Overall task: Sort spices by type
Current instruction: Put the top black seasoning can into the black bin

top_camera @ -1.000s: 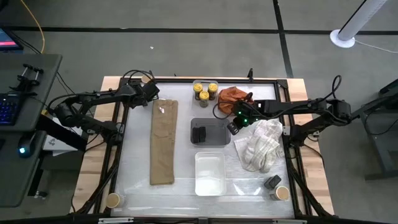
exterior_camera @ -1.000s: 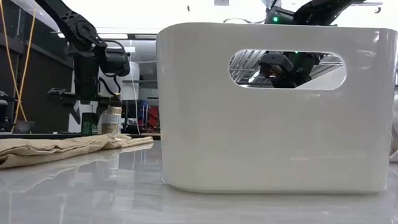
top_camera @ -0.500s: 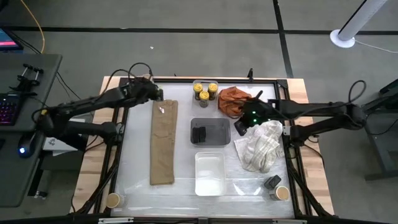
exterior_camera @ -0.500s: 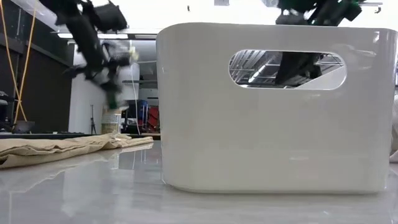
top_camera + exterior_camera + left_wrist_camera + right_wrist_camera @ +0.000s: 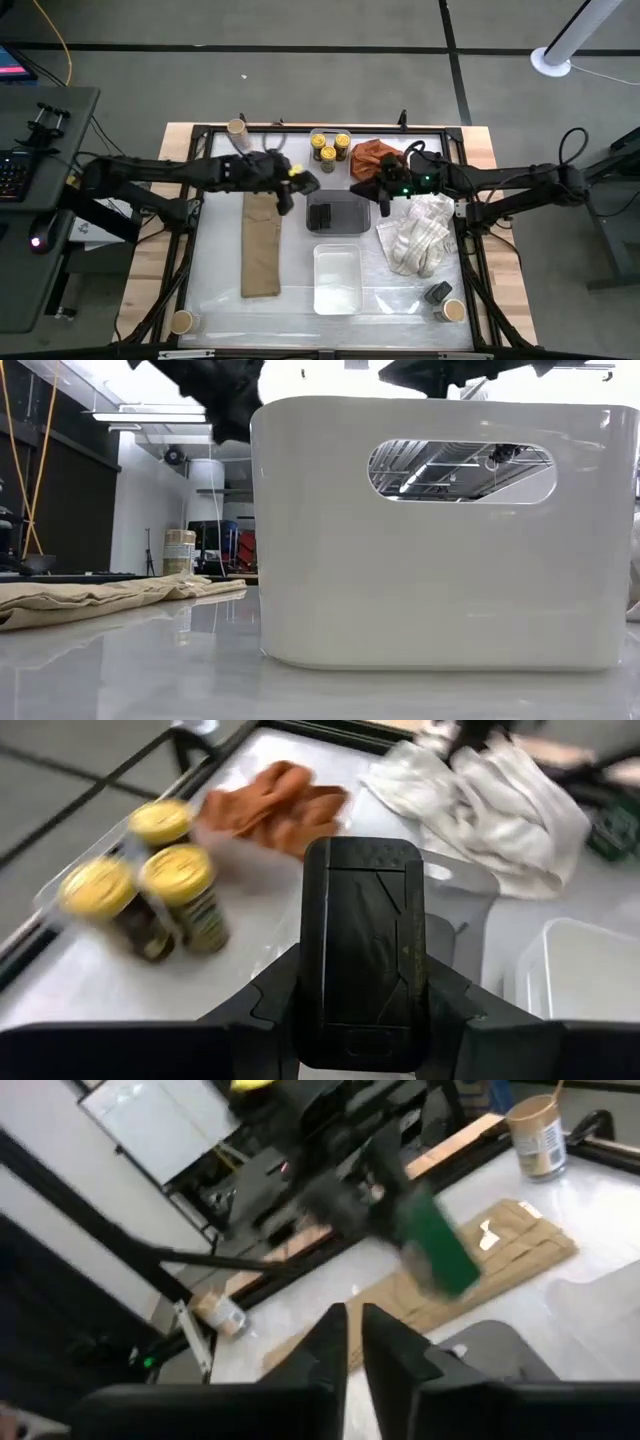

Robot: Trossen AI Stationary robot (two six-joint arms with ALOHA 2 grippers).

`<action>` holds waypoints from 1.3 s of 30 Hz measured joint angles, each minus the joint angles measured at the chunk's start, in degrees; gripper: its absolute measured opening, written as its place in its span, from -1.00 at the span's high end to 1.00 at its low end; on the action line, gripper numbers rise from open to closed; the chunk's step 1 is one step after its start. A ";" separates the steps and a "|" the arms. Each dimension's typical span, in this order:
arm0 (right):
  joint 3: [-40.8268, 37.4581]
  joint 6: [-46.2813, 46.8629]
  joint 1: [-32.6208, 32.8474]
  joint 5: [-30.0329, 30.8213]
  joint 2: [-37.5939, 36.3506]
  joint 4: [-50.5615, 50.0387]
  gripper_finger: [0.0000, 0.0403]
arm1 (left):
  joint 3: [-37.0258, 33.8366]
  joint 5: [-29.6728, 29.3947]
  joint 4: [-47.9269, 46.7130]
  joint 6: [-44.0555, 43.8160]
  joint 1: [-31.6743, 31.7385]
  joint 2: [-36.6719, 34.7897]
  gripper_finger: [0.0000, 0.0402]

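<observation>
The left gripper grasps a dark grey tin above the grey tray; the right gripper hangs nearly clenched, empty, beside it.

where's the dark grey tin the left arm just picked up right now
In the left wrist view, the dark grey tin is clamped upright in the left gripper, held above the table beside the grey tray, with the three yellow-lidded jars just beyond.

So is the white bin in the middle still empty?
Empty. From above, the white bin shows only its bare floor; the two binned tins sit in the grey tray beside it.
</observation>
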 joint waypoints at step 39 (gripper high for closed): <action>3.39 -31.39 2.39 7.54 8.54 -3.22 -0.41 | 20.40 4.69 -2.20 15.59 -2.76 19.96 0.42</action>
